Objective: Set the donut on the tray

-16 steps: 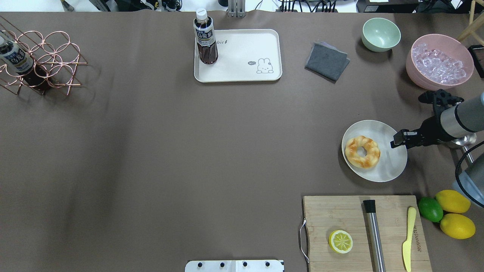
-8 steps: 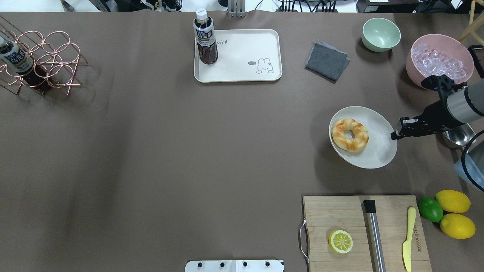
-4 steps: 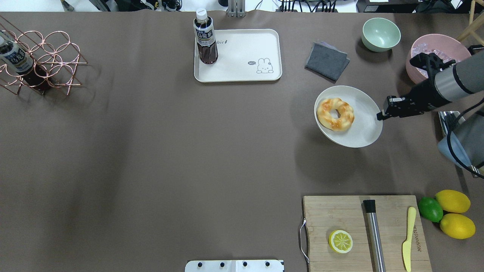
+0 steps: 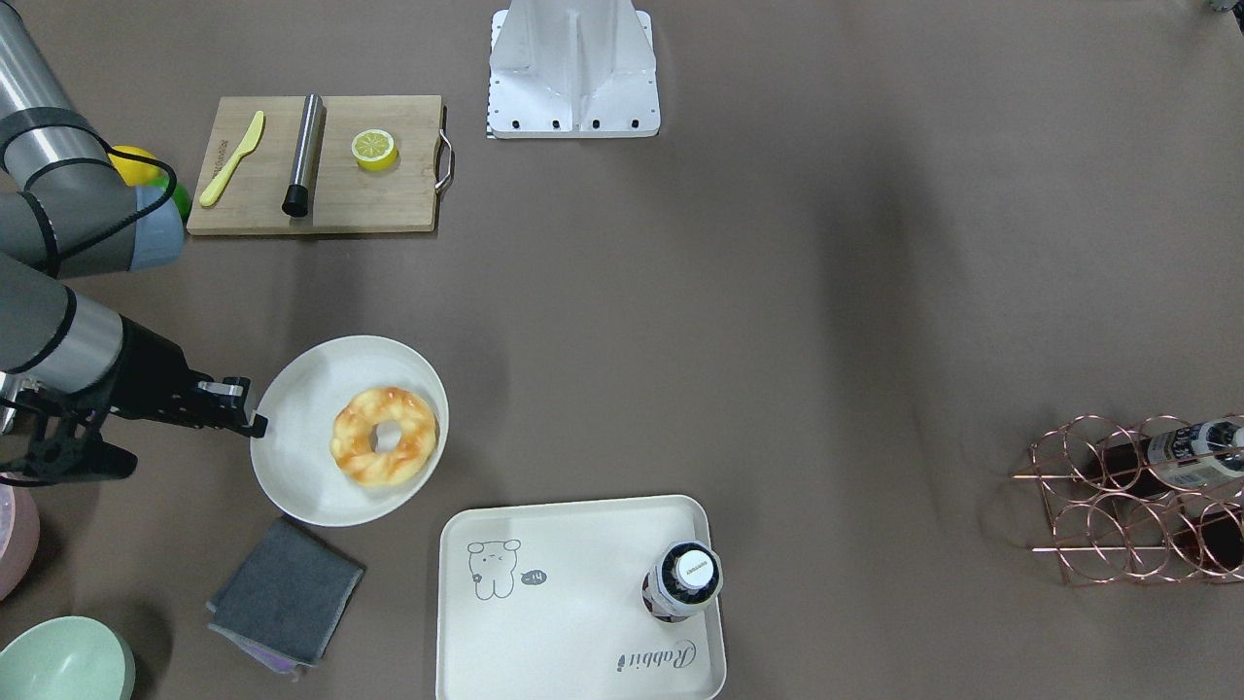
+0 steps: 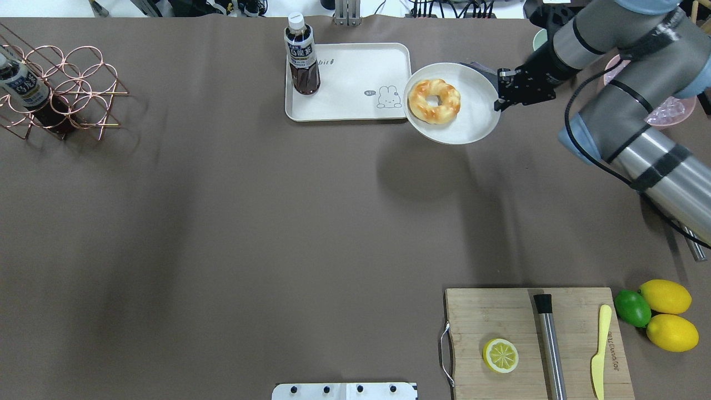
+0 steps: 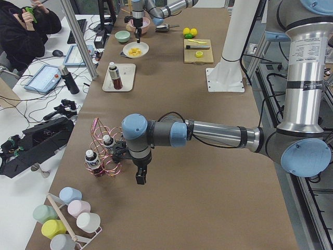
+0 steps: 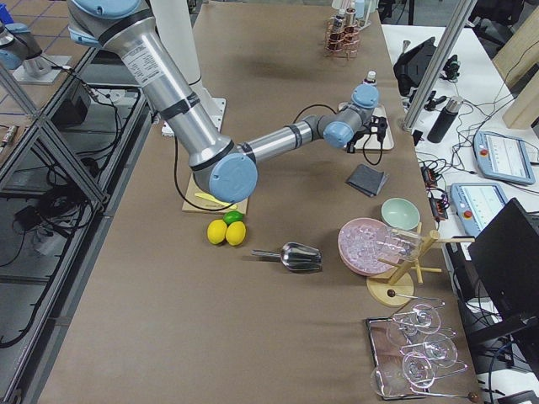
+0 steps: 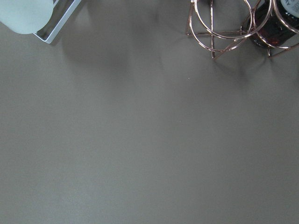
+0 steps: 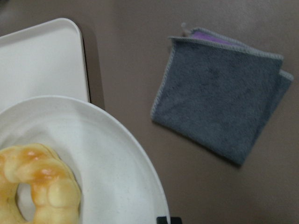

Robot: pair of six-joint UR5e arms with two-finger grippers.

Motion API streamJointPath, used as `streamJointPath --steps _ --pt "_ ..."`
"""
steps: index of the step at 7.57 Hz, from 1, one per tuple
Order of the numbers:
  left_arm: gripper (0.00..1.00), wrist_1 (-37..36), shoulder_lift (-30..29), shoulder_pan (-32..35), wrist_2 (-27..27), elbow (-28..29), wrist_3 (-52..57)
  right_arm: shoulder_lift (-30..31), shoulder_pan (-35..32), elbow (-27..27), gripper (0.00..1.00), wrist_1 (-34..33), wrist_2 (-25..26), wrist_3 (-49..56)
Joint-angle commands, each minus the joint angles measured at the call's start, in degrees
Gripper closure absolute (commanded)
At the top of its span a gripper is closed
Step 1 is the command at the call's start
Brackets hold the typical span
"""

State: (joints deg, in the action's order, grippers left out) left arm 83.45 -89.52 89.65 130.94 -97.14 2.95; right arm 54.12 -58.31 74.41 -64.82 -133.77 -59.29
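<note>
Right pincer [image 5: 498, 103] is clamped on the rim of the plate [image 5: 472, 123], held above the counter [image 5: 222, 222]. The donut [image 5: 434, 100] lies on it, and the plate edge overlaps the tray [image 5: 350, 83]. Bring the plate more over the tray's free part, away fr. the tea bottle [image 5: 301, 55], then tilt slowly. Left pincer [image 6: 140, 178] shows only in the side view: cannot tell if open.

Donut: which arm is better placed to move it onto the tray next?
Right. The right hand grips the plate carrying the donut at the tray; the left hand hangs far away by the wire rack.

Brown tabletop [image 8: 140, 140] with copper rack [image 8: 229, 33] and pale cup [image 8: 23, 13].
</note>
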Motion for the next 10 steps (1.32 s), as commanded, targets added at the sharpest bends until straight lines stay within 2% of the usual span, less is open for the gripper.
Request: streamJointPath --steps 1,3,5,7,9,10 --pt "0.02 0.0 0.0 0.0 0.0 0.0 0.0 -12.3 2.1 -12.3 1.00 -3.9 5.6 0.3" --pt "0.02 0.0 0.0 0.0 0.0 0.3 0.0 -20.2 3.5 -23.6 1.00 -1.6 7.5 0.1" --pt "0.02 0.0 0.2 0.0 -0.1 0.4 0.0 -24.7 4.5 -34.9 1.00 8.3 10.0 -3.2" --pt "0.02 0.0 0.1 0.0 -0.1 0.4 0.0 -25.8 6.6 -36.4 1.00 10.8 13.6 -7.2" --pt "0.02 0.0 0.0 0.0 -0.1 0.4 0.0 -27.0 6.7 -37.1 1.00 10.9 13.8 -11.0" --pt "0.02 0.0 0.0 0.0 -0.1 0.4 0.0 -27.0 6.7 -37.2 0.01 11.0 14.2 -10.9"
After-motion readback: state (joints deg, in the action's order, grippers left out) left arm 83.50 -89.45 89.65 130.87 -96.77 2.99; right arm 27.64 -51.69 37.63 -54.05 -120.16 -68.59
